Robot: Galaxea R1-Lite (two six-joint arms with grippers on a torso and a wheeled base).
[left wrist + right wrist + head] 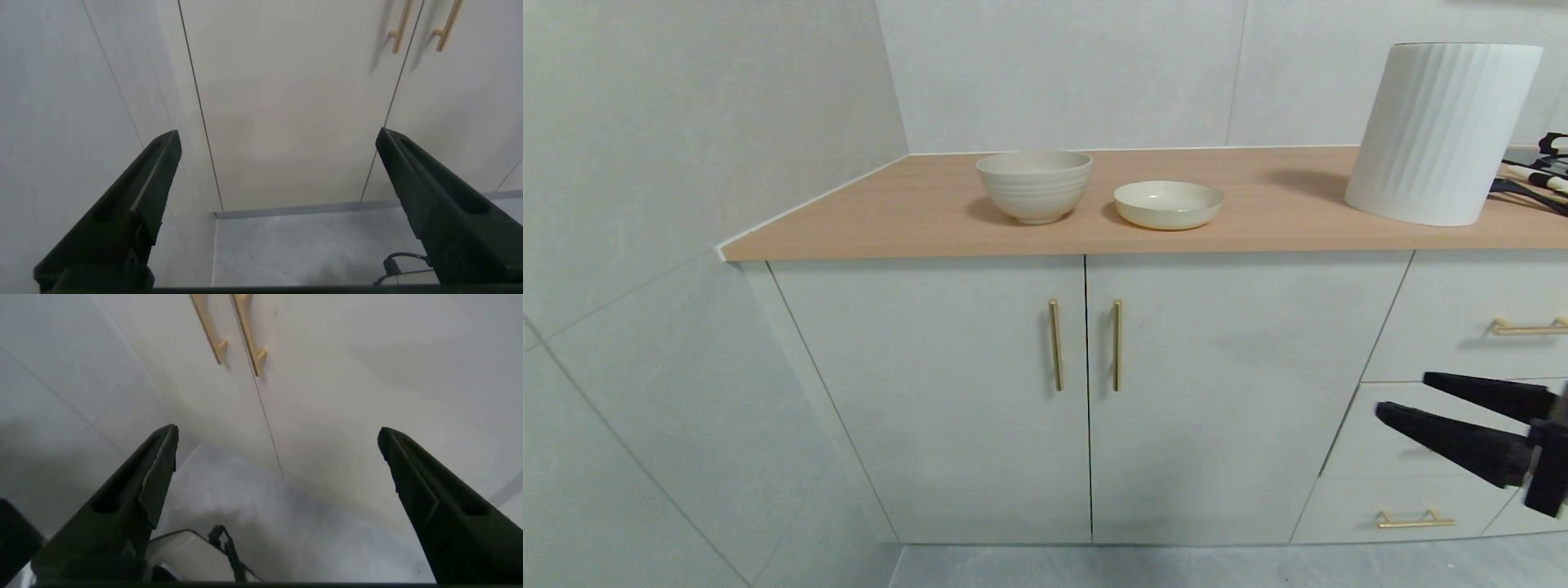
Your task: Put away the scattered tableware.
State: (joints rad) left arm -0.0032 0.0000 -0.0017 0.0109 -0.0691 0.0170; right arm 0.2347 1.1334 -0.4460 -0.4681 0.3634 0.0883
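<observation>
Bowl and shallow dish stand side by side on the countertop, well above the right gripper. Its jaws are spread and empty. The left gripper is likewise spread.

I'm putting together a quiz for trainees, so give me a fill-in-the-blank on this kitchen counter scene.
1. On the countertop, the deep bowl stands to the robot's ___ of the shallow dish.
2. Both cabinet doors under them are ___.
3. The right gripper, in front of the drawers, has its jaws ___.
Missing words: left; shut; open.
</observation>
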